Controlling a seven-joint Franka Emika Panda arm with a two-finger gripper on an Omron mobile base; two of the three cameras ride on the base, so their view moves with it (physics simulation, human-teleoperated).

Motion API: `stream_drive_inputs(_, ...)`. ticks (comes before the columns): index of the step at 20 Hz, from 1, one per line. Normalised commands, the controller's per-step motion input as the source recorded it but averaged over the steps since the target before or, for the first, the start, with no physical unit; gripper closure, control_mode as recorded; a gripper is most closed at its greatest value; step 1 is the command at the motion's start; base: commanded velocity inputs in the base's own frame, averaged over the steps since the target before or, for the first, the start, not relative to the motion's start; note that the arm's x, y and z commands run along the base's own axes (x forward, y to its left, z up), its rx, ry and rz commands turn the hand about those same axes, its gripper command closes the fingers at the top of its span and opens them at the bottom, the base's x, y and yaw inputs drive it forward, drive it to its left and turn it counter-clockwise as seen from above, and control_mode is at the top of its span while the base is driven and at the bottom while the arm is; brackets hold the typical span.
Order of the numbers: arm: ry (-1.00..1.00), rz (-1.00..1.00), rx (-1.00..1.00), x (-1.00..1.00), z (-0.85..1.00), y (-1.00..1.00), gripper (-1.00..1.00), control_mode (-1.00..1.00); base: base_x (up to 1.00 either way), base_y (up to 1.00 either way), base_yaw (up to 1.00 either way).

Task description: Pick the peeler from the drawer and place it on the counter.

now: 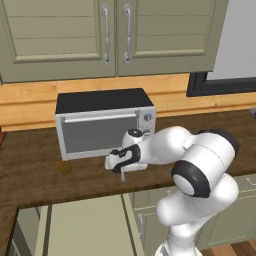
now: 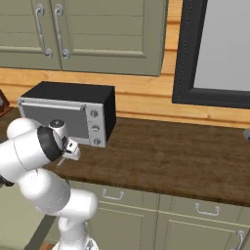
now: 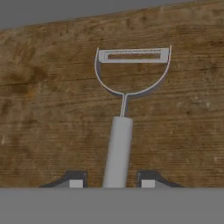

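The gripper [image 3: 112, 183] hangs over the counter [image 1: 30, 160], a long worktop of dark brown wood with strong grain. Between its two dark fingertips [image 3: 75, 181] runs the grey handle of the peeler [image 3: 124, 109], and the forked head with the blade points away from the hand, over the wood. The tips stand a little apart from the handle on both sides (I cannot tell if they press it or if the tool already lies on the surface). In the left base view the peeler [image 1: 123, 175] shows as a thin grey stick under the gripper [image 1: 121, 167], low over the front part of the counter.

Behind the gripper stands a toaster oven [image 1: 102, 122] with a black top and a grey door, and to its side, on the wood, lies a small round tan lump [image 1: 64, 167]. Below the gripper, in front of the counter edge, the pale green drawer [image 1: 85, 227] stands open. Behind the counter rises a lighter wooden wall [image 1: 30, 100], with green cabinet doors [image 1: 60, 35] above.
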Motion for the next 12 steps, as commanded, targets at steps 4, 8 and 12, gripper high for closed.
stream_drive_inputs(4, -0.05, 0.0, 0.0, -0.02, 0.05, 0.0, -1.0, -1.0, 0.0, 0.0, 0.0)
stream_drive_inputs(8, -0.05, 0.0, 0.0, -0.33, 0.91, -0.2, -1.0, -1.0, 0.0, 0.0, 0.0)
stream_drive_inputs(12, 0.0, 0.0, 0.0, -0.56, 1.0, -0.58, -1.0, -1.0, 0.0, 0.0, 0.0)
